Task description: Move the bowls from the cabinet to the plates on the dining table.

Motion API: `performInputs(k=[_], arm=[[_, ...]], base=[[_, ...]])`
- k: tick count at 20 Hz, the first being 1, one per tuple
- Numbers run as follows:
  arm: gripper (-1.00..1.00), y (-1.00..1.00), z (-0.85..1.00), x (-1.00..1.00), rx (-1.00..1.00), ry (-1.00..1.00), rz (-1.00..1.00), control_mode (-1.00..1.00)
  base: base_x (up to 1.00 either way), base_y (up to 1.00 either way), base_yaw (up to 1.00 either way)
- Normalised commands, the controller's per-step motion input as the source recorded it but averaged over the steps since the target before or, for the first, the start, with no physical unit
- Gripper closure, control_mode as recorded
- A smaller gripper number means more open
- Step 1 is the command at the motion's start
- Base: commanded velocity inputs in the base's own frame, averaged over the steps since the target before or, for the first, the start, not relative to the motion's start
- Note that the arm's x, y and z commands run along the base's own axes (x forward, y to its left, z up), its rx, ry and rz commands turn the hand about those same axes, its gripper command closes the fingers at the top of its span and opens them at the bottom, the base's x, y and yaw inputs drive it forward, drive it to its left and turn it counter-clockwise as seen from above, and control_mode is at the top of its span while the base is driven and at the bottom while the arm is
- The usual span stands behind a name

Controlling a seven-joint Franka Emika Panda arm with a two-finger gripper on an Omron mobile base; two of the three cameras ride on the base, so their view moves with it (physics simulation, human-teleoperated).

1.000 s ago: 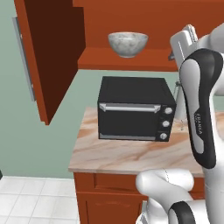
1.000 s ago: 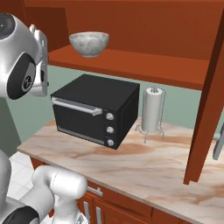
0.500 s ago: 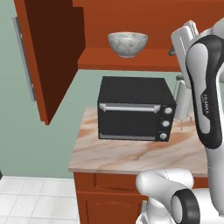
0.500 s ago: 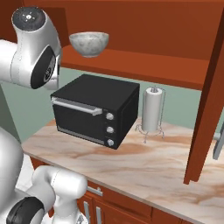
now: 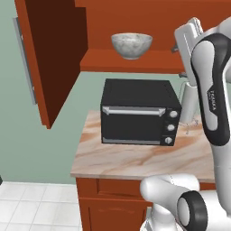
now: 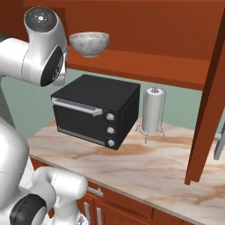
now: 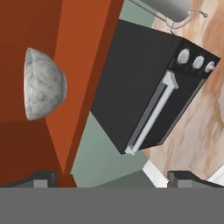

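Observation:
A white-grey speckled bowl (image 5: 131,44) (image 6: 89,43) stands alone on the bottom shelf of the open reddish-brown cabinet (image 5: 135,62) (image 6: 145,66). In the hand view, which is rolled on its side, the bowl (image 7: 43,83) lies ahead and to the left. My gripper (image 7: 111,179) is open, nothing between its fingertips (image 7: 41,178), and well short of the bowl. In the left base view my white hand is up at shelf height, right of the bowl. The plates and the dining table are out of view.
A black oven (image 5: 140,113) (image 6: 94,110) sits on the short marble counter (image 5: 135,158) under the shelf, a paper towel holder (image 6: 154,110) beside it. Open cabinet doors hang at the left (image 5: 49,63) and at the right (image 6: 211,96).
My arm has swung and lifted, its upper joint sliding right in the right base view. The bowl and the oven have stayed put, and the gripper stays open.

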Motion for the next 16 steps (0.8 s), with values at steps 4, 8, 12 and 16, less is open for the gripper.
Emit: performInputs(k=[4, 8, 12, 16], arm=[[-1.00, 0.00, 0.00, 0.26, 0.00, -0.09, 0.04, -1.00], [-1.00, -0.03, -0.01, 0.31, 0.00, -0.04, 0.02, -1.00], [-1.00, -0.02, 0.00, 0.33, 0.01, 0.00, 0.02, -1.00], [-1.00, -0.04, 0.00, 0.25, 0.03, 0.00, 0.05, -1.00]], base=[[0.00, 0.00, 0.00], [0.00, 0.00, 0.00], [0.00, 0.00, 0.00], [0.00, 0.00, 0.00]])
